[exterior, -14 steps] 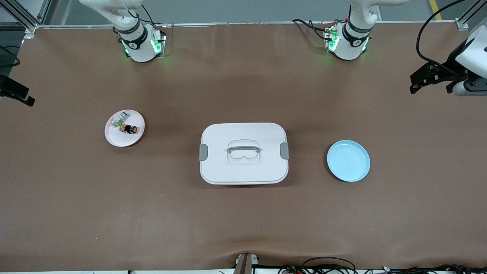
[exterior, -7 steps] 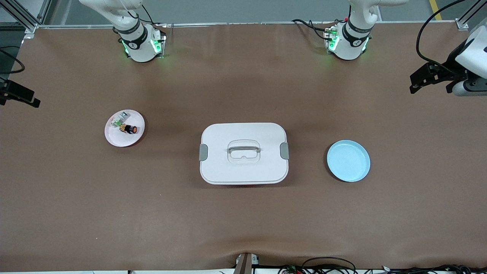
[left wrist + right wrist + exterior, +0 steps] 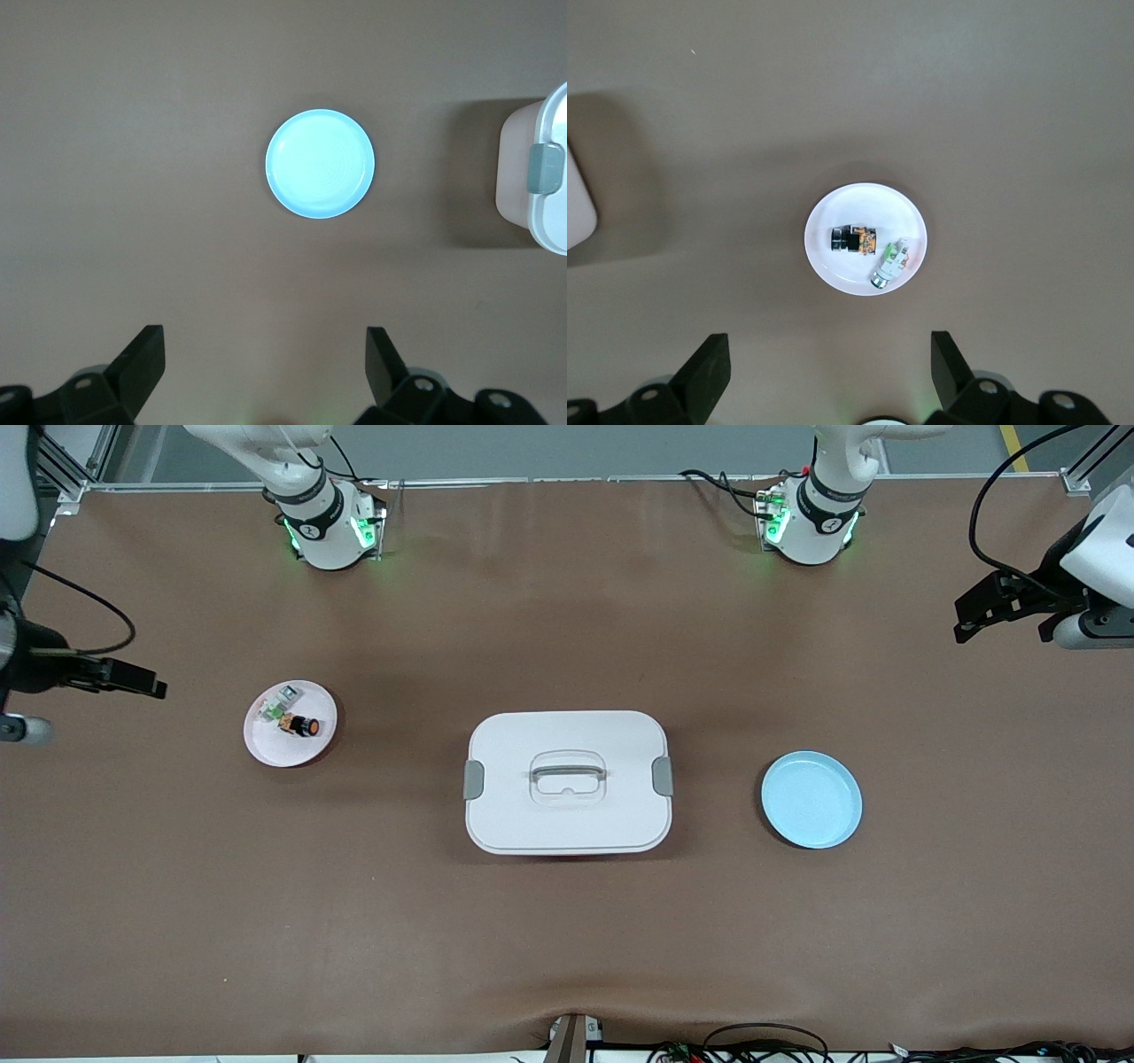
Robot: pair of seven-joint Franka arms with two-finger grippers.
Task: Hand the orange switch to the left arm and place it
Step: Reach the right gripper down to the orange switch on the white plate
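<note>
Orange switch (image 3: 306, 726) lies on the pink plate (image 3: 266, 746) beside, perhaps touching, a green-and-clear component (image 3: 276, 708); right gripper (image 3: 133, 682), fingers spread, should descend squarely over the switch alone, while left gripper (image 3: 979, 615) waits spread, clear of box (image 3: 567, 815).

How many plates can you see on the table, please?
2. The pink plate, holding the orange switch and a small green-and-clear component, lies toward the right arm's end. The empty blue plate lies toward the left arm's end, with the box between them.
</note>
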